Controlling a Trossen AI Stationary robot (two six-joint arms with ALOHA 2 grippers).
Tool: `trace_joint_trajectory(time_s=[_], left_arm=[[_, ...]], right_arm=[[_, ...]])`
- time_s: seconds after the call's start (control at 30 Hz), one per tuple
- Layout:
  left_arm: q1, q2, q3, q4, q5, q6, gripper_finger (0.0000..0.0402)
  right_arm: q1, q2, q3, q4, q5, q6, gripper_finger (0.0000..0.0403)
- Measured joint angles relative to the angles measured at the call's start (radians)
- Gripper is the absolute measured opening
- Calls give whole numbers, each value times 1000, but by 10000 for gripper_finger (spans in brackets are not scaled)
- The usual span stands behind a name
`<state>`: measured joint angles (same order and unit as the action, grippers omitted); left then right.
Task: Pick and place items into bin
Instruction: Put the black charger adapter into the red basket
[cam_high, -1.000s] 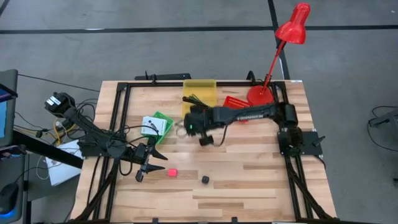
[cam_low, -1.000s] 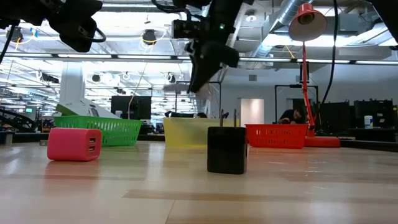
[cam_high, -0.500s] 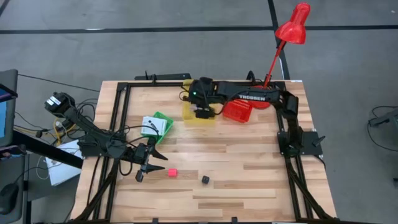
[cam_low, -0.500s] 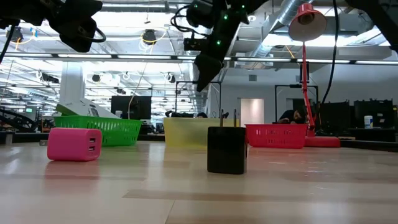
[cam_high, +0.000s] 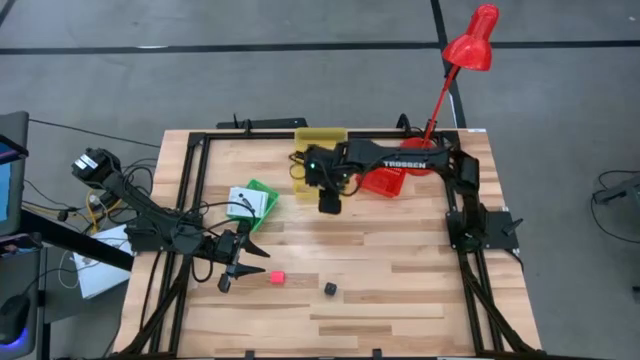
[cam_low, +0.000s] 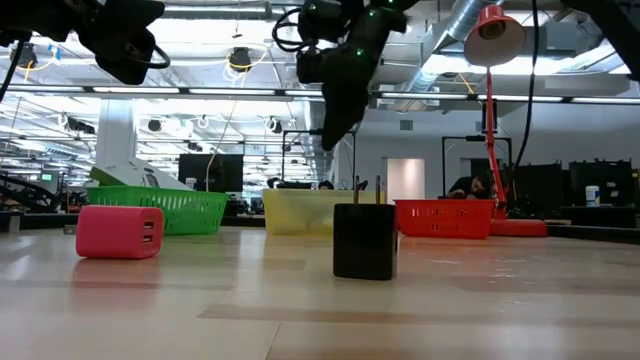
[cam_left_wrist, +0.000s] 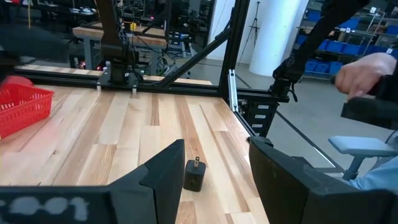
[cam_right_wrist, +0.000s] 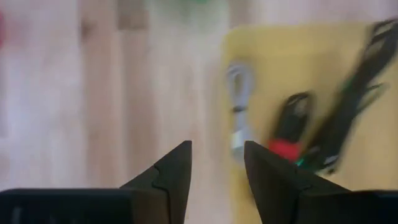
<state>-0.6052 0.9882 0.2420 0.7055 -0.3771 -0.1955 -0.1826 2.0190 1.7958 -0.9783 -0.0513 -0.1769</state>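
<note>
A tiny pink cube (cam_high: 275, 277) and a tiny black cube (cam_high: 329, 288) rest on the wooden table toward its near side. My left gripper (cam_high: 232, 275) hovers open just left of the pink cube. Its wrist view shows the black cube (cam_left_wrist: 194, 175) beyond the gap between its fingers. My right gripper (cam_right_wrist: 217, 168) is open and empty. It hangs above the bare wood at the near edge of the yellow bin (cam_high: 318, 150). That bin holds a black cable bundle (cam_right_wrist: 348, 106) and a grey cable (cam_right_wrist: 239, 106). A white packet (cam_high: 247, 203) lies on the green bin (cam_high: 262, 192).
A red bin (cam_high: 382, 178) and a red desk lamp (cam_high: 440, 100) stand at the far right. Black frame rails (cam_high: 195, 190) run along the table's edges. A person's hand (cam_left_wrist: 367, 71) shows beyond the table's near side. Open wood lies around the two cubes.
My right gripper has swung from the middle of the table toward the far edge, over the yellow bin. It has then come back a little toward the near edge. The cubes and my left arm have stayed where they were.
</note>
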Motion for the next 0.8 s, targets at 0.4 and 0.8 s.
trace_joint_trajectory(time_s=[0.4, 0.8], left_arm=[[0, 0, 0, -13, 0, -36, 172], [0, 0, 0, -13, 0, -32, 172]], right_arm=[[244, 0, 0, -138, -12, 310, 186], [464, 0, 0, -74, 10, 661, 236]])
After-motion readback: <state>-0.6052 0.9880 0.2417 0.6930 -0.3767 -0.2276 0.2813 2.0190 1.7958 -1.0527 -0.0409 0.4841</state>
